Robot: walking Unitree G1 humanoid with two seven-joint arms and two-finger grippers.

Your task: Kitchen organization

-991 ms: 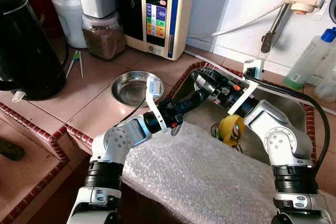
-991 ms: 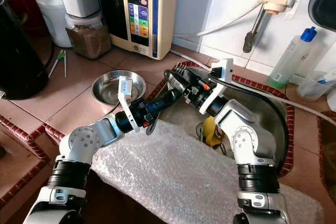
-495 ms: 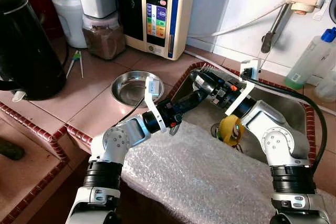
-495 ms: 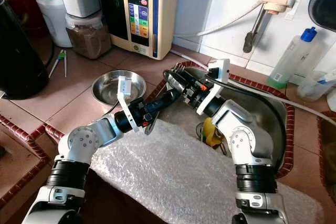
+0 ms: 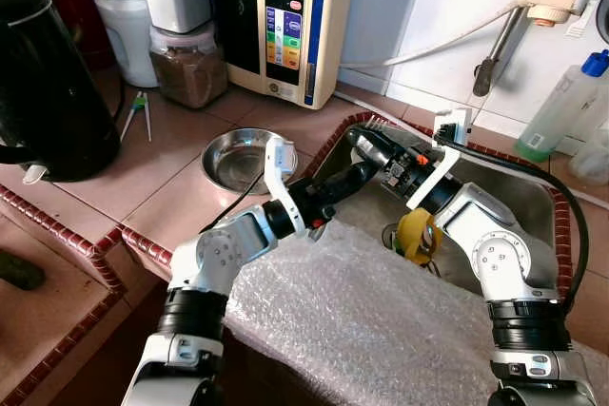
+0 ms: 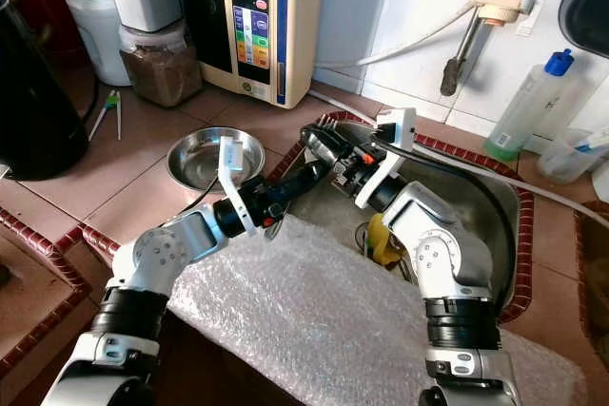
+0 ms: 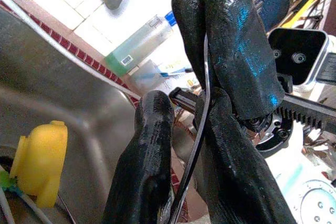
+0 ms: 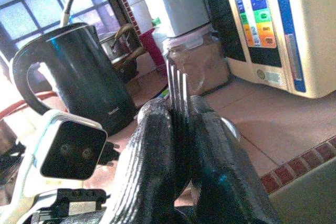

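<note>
Both grippers meet above the sink's point(image 5: 533, 199) left rim, beside the steel bowl point(image 5: 233, 157) on the counter point(image 5: 181, 130). The right gripper point(image 8: 181, 129) has its jaws closed on a fork point(image 8: 177, 85), tines projecting beyond the fingertips. The left gripper point(image 7: 202, 114) has its jaws parted around a thin metal piece, seemingly the same fork's handle; a handover is probably under way. To do it well, one gripper should release only once the other holds firmly, keeping the fork level over the sink. The fork is slim, bright steel with four straight tines.
</note>
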